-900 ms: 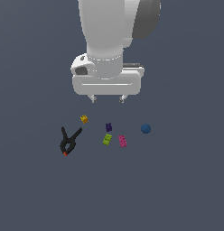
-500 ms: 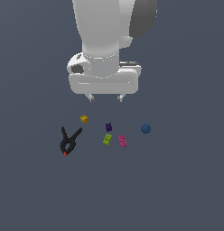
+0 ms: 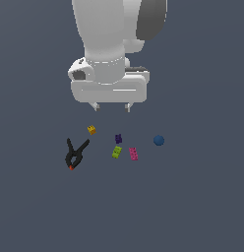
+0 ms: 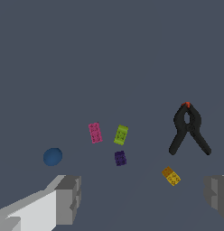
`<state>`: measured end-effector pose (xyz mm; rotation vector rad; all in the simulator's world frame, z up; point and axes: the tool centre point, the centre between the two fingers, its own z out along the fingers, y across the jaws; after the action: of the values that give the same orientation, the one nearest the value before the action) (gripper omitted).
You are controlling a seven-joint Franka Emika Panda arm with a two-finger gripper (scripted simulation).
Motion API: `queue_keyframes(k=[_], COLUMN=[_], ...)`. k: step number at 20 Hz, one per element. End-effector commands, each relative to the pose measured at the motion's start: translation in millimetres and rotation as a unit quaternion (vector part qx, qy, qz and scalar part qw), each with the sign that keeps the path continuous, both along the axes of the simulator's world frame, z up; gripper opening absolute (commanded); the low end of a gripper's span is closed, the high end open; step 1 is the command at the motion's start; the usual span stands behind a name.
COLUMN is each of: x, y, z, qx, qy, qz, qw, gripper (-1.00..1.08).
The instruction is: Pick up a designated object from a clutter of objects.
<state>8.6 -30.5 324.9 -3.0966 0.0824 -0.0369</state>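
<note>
arm: white Panda (image 3: 114, 44), fills the upper half of the exterior view, wrist pointing down over the grey floor (image 3: 202, 206).
gripper: (image 3: 112, 106) fingers spread wide, nothing between them, hanging above the clutter and clear of every item. In the wrist view only the two grey fingertips (image 4: 68, 198) show, far apart at the frame edges.
clamp: black spring clamp (image 3: 75, 153), the biggest loose item, lying flat on the floor. Two handles splayed toward 12–1 o'clock, red-orange tip at 6 o'clock. From the gripper it sits at about 7 o'clock in the exterior view, well apart.
ball: blue ball (image 3: 159, 141), at 3 o'clock of the clutter, well apart from the clamp.
pink brick: (image 3: 133, 153) just beside the green brick, on the ball side.
green brick: (image 3: 116, 152) near the centre of the clutter.
yellow brick: (image 3: 91, 130) near the clamp's handle ends, at about 1 o'clock from the clamp, not touching.
purple brick: (image 3: 118, 139) at 12 o'clock of the green brick, close but apart.
</note>
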Motion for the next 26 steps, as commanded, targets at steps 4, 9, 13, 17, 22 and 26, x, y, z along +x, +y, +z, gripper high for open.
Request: queue_keyframes(k=[4,9,13,17,22,26], x=[6.8,16.4,23.2,25.9,21.0,14.0], y=[-15.3,-42.3,-73.0,-111.2,-154.4,-178.8], z=[-17.6,-48.5,-84.3,-130.1,-184.4,-217.2], qx=[-0.002,-0.005,-0.009,-0.013,-0.018,-0.020], qy=[0.001,0.002,0.003,0.005,0.008,0.010], qz=[0.000,0.000,0.001,0.002,0.005,0.007], qw=[1.0000,1.0000,1.0000,0.9999,0.9998,0.9997], gripper=[1.00,1.00,1.00,1.00,1.00,1.00])
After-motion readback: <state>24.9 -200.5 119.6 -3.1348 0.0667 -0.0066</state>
